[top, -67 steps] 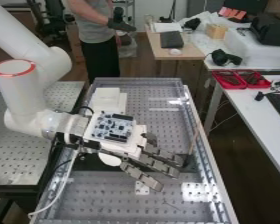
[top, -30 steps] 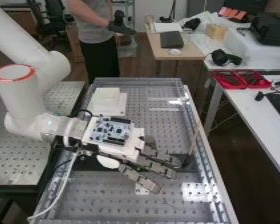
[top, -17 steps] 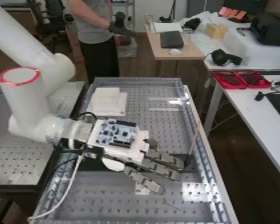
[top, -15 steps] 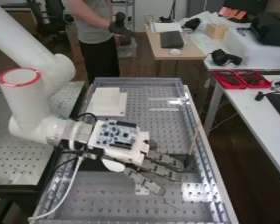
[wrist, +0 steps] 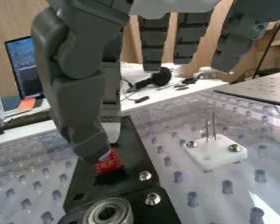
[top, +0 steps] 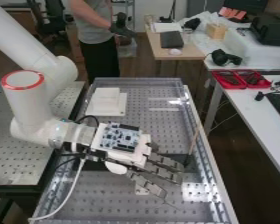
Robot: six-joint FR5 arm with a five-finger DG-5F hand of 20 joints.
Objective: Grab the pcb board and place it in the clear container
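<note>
On black mount (wrist: 134, 147) — red pcb board (wrist: 109, 162), right below hand (top: 162, 173).

Two upright pins (wrist: 206, 127) obstruct the space above the white block (wrist: 216, 157).

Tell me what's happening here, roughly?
A white robot arm has its dark grey hand low over the bench, right at a small red circuit board. The board is at a black plate, so it hasn't been put away. Whether the hand actually has hold of it, I can't tell.
</note>
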